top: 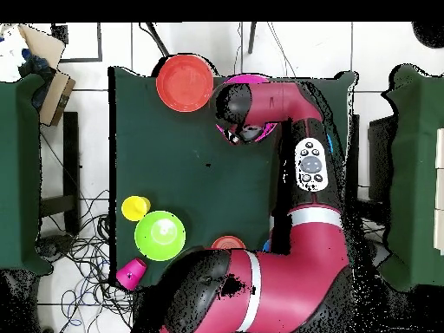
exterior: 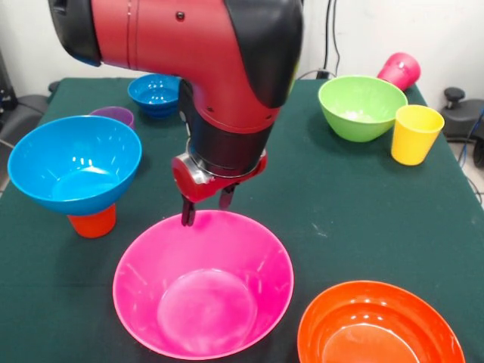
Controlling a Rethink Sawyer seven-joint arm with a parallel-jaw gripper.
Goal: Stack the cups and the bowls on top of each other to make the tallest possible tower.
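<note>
Gripper [exterior: 206, 210], fingers fully open and empty, poised at far rim of very large pink bowl [exterior: 203, 283] on tabletop [exterior: 340, 197]; hazard: a finger catching that thin rim could tip or skid the bowl toward neighbouring large orange bowl [exterior: 380, 325].

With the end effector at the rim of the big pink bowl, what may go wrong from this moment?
1. The end effector meets the pink bowl only at its far rim, so the glossy bowl may tip or slip away.
2. The blue bowl sits on a much narrower orange cup. A bump from the arm would probably topple it.
3. The orange bowl lies close beside the pink bowl and may be pushed if that one slides.
</note>
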